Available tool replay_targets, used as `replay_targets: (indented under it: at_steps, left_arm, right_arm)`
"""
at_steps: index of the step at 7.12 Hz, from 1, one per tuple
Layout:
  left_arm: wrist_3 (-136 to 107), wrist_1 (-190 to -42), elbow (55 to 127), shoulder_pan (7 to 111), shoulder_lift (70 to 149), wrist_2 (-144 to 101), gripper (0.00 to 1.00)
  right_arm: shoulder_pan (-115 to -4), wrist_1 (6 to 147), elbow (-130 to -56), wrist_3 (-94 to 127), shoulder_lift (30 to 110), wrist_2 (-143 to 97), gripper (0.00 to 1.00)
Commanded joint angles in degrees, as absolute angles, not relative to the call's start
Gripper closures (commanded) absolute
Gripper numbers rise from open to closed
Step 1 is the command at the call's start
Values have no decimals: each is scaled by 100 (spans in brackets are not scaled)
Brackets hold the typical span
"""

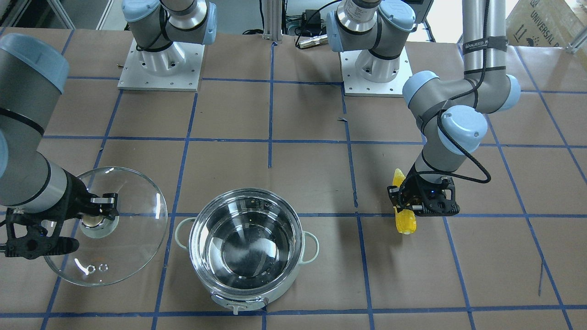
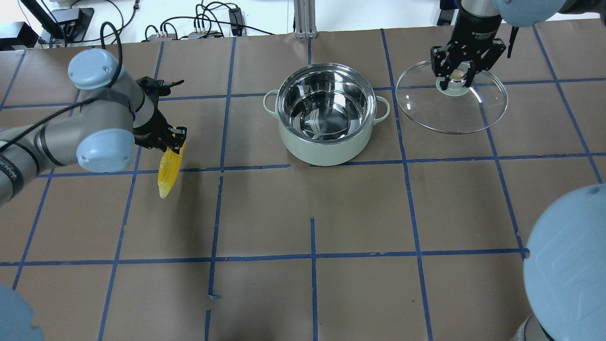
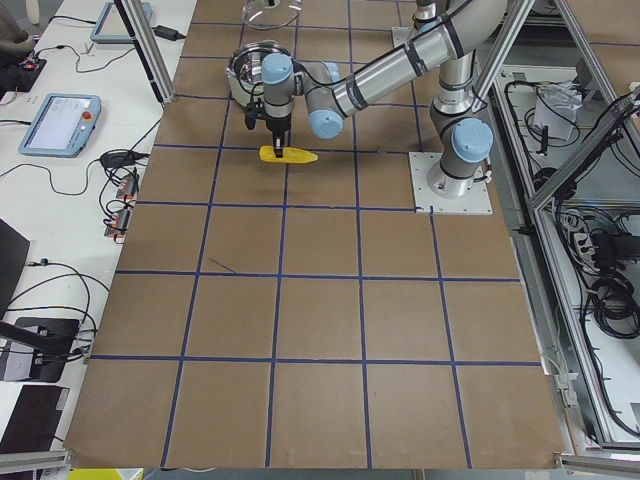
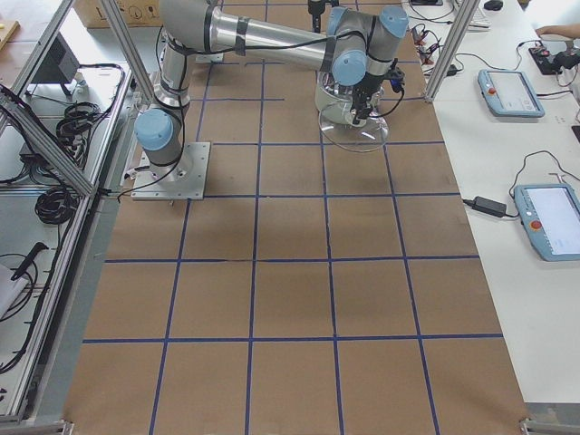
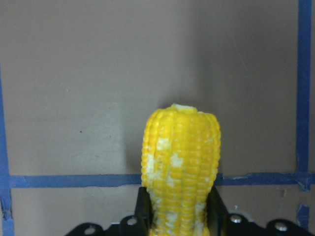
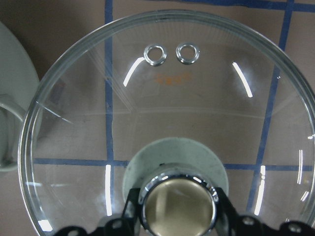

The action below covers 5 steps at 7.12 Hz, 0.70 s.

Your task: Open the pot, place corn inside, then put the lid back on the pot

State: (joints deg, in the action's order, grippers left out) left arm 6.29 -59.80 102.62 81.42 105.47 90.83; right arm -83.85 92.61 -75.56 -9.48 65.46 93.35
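The corn is pinched by the left gripper low over the surface, well apart from the open pot. The lid is gripped at its knob by the right gripper, just beside the pot.

1 pot, 1 corn and 1 lid are counted. 2 arms are seen on 2 base plates, with 1 left gripper and 1 right gripper. 2 loop handles are counted on the pot, and 2 steam holes and 1 knob on the lid.
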Motion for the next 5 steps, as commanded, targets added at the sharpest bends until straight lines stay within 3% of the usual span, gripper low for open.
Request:
replay_targets:
  at_steps: [1,5]
  left_arm:
    - [-468,-7632,8621,8855,10616,9350,96]
    - [-2362,-8552,6025,10385,12257,9299,97]
  right_arm:
    - [-8376,9334,-7620,-967,6548,9334,89]
    - [-8376,9334,-7629,-967,6557,9334,89]
